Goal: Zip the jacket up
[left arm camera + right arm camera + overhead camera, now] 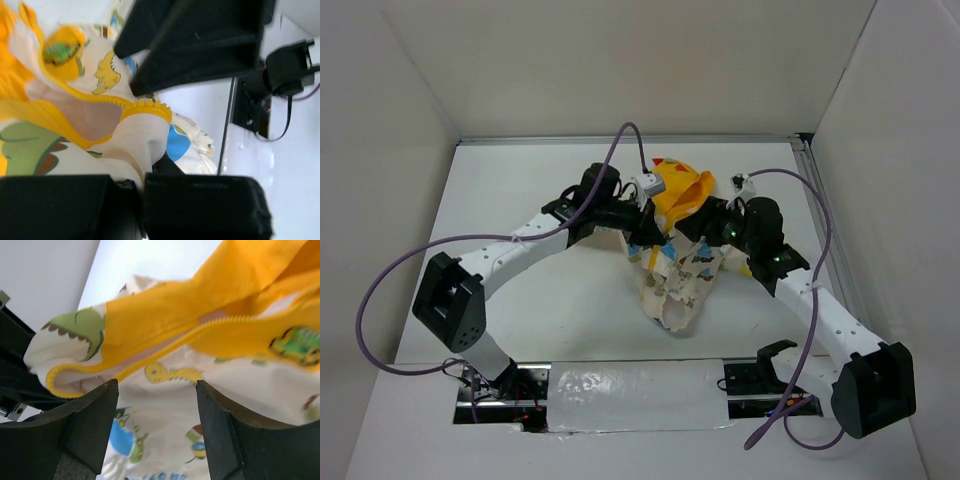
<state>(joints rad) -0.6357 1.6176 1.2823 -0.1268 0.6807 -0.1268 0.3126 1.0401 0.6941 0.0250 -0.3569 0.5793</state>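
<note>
The jacket [680, 275] lies bunched at the table's middle, cream with cartoon prints, its yellow hood [678, 190] at the far end. My left gripper [645, 238] is at the jacket's left upper edge. In the left wrist view it [140, 182] is shut on a fold of cream fabric [142, 140] beside the yellow zipper teeth [147, 106]. My right gripper [705, 225] is at the right upper edge. In the right wrist view it [157, 412] is open just over the jacket front [165, 405], empty, with the yellow zipper edge [200, 329] beyond the fingers [92, 422].
White walls enclose the table on three sides. A metal rail [825, 230] runs along the right side. A silver taped strip [630, 395] lies between the arm bases. Purple cables [380, 290] loop off both arms. The right gripper's black body [200, 40] fills the left wrist view's top.
</note>
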